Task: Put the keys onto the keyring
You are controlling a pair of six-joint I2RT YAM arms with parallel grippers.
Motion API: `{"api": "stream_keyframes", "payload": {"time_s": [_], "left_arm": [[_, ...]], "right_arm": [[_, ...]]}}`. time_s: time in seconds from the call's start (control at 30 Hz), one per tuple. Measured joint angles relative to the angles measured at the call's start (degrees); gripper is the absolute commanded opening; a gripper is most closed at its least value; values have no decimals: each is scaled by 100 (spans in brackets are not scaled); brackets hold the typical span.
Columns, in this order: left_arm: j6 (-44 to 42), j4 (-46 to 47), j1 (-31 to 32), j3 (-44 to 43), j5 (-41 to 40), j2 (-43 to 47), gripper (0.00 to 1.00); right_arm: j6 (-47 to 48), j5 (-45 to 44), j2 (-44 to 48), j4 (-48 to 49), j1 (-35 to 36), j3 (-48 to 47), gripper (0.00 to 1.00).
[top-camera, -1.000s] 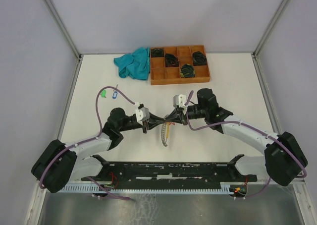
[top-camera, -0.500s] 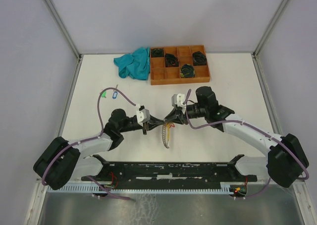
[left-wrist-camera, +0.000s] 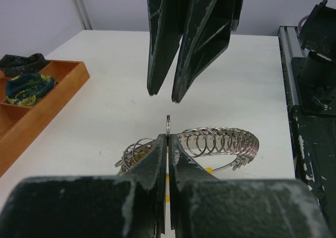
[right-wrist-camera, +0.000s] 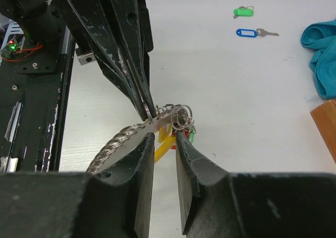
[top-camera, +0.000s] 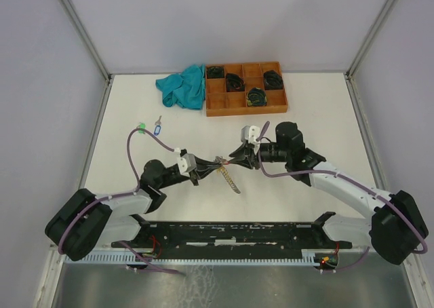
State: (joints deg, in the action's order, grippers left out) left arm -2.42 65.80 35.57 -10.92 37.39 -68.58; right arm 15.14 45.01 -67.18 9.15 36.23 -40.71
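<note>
We list: left gripper (left-wrist-camera: 167, 141) clenched on a silver key (left-wrist-camera: 168, 123) joined to the keyring (left-wrist-camera: 223, 142), at table centre. Right gripper (right-wrist-camera: 164, 141) released, jaws apart, facing it. Green-tagged key (right-wrist-camera: 242, 11) and blue-tagged key (right-wrist-camera: 247, 33) lie loose, close together.

Orange-brown tray (top-camera: 245, 110) at the far middle of the white table (top-camera: 325, 118), split into small compartments. Holds black coiled bundles (top-camera: 256, 96) in several of them. Against the tray's left side, touching it, a crumpled teal cloth (top-camera: 182, 85). Well nearer than the tray, along the table's edge, a long black rail (top-camera: 230, 232). Behind the tray, plain grey walls (top-camera: 224, 23).
</note>
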Motion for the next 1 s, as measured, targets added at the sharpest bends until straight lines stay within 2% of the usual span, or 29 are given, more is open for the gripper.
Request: {"api": "stream_keyframes", "payload": {"time_s": [0.27,0.5,1.0], "left_arm": [[201,463,0,50,11,120,3],[210,511,2,50,22,140,3],[321,599,2,50,46,151,3]], "right_arm": [[-348,125,-407,634,0,116,31],[-505,345,-485,1010,0,122,32],[-531,752,-601,988,-33,122,31]]}}
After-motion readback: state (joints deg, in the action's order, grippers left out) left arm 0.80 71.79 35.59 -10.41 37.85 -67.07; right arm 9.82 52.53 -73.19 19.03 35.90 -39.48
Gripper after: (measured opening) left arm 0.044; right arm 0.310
